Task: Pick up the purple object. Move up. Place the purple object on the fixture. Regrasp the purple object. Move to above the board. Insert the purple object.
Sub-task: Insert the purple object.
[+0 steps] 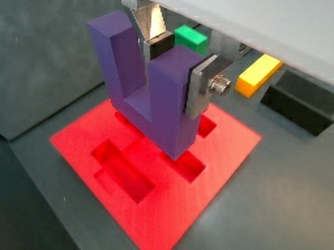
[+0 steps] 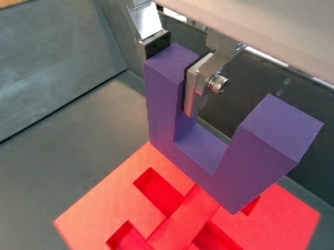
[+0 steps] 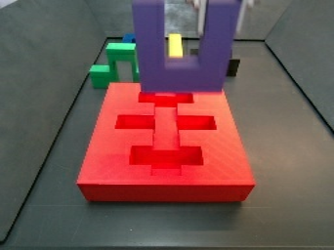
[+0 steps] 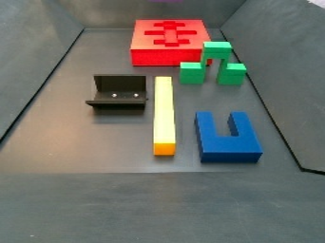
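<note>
In both wrist views my gripper [image 1: 178, 66] [image 2: 177, 66] is shut on one upright arm of the purple object [image 1: 141, 93] [image 2: 216, 137]. A dark pad presses one face of that arm and a silver finger plate [image 1: 202, 86] presses the other. The purple U hangs with its arms up and its base bar down, over the red board [image 1: 124, 146] [image 2: 98, 210]. In a side view the purple object [image 3: 177, 70] hangs high above the board [image 3: 163, 168]. It does not touch the board. The fixture [image 4: 117, 93] stands bare on the floor.
Green blocks [image 4: 210, 65] [image 3: 115, 61] stand beside the board [image 4: 146, 52]. A long yellow bar [image 4: 162, 114] lies between the fixture and a blue U-shaped block [image 4: 226, 135]. Dark walls enclose the floor on all sides.
</note>
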Controlling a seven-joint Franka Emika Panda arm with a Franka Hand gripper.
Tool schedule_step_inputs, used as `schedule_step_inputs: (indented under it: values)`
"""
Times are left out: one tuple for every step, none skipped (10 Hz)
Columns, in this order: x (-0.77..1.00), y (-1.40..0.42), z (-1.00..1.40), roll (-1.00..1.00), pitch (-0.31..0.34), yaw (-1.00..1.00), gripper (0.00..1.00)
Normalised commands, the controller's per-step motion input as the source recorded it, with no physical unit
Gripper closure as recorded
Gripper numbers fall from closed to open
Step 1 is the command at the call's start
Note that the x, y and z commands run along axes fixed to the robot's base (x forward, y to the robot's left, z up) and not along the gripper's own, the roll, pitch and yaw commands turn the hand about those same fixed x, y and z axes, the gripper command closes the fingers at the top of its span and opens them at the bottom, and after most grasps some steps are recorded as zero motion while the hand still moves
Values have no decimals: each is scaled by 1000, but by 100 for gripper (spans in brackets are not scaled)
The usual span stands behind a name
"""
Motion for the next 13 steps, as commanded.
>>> schedule_step_inputs:
  values:
    - [169,-671,-606,354,0,54,100]
    - [69,-660,-634,233,-34,94,100]
    - [49,-554,-551,130,-44,89,100]
    - [29,-431,-443,91,-13,97,100]
    - [0,-326,-340,43,0,89,100]
    - [0,-194,-309,0,0,46,100]
    - [0,0,-463,221,29,0,100]
    - [0,100,-509,39,31,0,100]
    - [0,71,-349,0,21,0,100]
    - [0,0,-297,0,0,0,100]
    - [-37,0,-83,-104,-6,0,100]
    - [-149,23,0,-203,-47,0,100]
    - [-243,43,-146,-187,-61,0,100]
